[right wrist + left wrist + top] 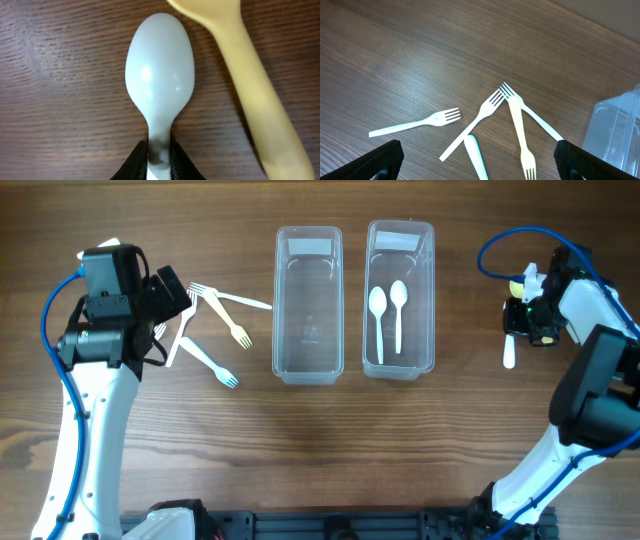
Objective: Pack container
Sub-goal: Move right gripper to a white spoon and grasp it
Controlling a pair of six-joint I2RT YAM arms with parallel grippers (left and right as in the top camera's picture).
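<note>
Two clear plastic containers stand mid-table. The left one [308, 305] is empty. The right one [399, 298] holds two white spoons [388, 315]. Several plastic forks [225, 330] lie scattered left of the containers. They also show in the left wrist view [485, 110], with a cream fork [521, 132] among them. My left gripper [480, 167] is open and hovers above the forks [170, 300]. My right gripper [160, 159] is part open around the handle of a white spoon [160, 85] lying on the table at the far right [509, 350].
A cream-yellow spoon [250, 75] lies right beside the white spoon at my right gripper. A corner of the left container [617, 130] shows at the right edge of the left wrist view. The wooden table [320, 450] is bare in front.
</note>
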